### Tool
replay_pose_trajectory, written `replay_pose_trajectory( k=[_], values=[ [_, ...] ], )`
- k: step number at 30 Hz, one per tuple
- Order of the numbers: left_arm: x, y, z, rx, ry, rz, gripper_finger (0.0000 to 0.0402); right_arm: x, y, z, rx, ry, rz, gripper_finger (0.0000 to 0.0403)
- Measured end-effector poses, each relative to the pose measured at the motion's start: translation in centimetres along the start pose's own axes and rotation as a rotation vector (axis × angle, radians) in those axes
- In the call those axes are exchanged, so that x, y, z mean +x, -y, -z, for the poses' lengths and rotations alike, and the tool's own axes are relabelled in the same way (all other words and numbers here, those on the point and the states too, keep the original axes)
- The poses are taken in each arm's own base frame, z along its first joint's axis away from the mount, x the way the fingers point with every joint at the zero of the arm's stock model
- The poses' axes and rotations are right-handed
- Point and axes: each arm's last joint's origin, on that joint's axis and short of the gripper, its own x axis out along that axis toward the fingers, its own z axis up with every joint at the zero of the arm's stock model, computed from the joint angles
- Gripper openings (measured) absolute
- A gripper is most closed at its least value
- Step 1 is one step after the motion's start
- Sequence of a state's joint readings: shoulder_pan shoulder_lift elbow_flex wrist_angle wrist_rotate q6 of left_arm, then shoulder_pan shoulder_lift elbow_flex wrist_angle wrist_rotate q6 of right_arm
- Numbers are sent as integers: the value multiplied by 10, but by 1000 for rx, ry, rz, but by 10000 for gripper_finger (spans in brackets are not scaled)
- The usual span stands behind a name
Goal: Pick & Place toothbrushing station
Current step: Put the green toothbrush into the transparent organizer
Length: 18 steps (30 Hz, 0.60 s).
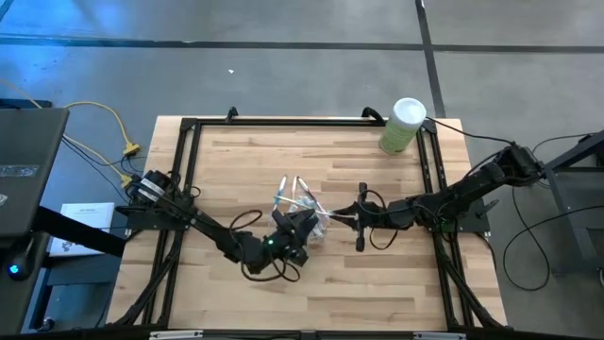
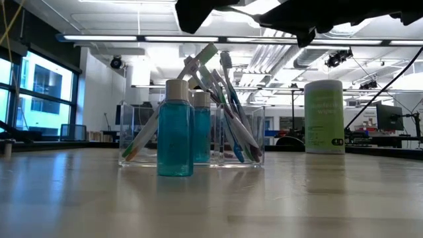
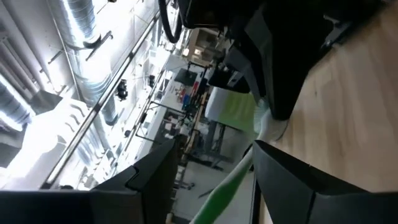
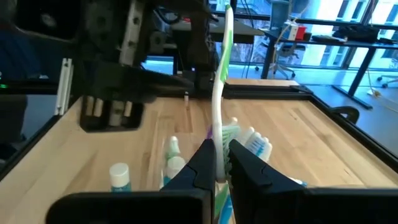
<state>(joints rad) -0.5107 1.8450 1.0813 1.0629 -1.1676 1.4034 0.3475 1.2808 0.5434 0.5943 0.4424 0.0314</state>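
Two claws meet at mid-table over the clear holder [image 2: 192,142]. The right claw [image 4: 219,163] is clamped on a green-and-white toothbrush [image 4: 221,81], probably handing it to the left one; the left claw [image 3: 214,165] hovers alongside, fingers apart. Bare table [image 1: 377,293] surrounds them, its edges and the green canister [image 1: 403,126] well apart.

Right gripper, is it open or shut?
Shut: the right gripper pinches a green-and-white toothbrush reaching out from its fingertips toward the left gripper.

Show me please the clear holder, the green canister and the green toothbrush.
clear holder [image 2: 258,142]: low view, its right wall.
green canister [image 2: 324,119]: low view, middle of its body.
green toothbrush [image 4: 221,74]: right wrist view, its handle above the gripper.
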Motion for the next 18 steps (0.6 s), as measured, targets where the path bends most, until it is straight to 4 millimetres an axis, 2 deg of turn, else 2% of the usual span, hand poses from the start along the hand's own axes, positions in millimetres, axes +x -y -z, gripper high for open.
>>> replay_pose_trajectory(
  k=[18],
  values=[
    [2, 8, 3, 115, -27, 34, 203, 4, -2, -10, 6, -26, -5, 12]
  ],
)
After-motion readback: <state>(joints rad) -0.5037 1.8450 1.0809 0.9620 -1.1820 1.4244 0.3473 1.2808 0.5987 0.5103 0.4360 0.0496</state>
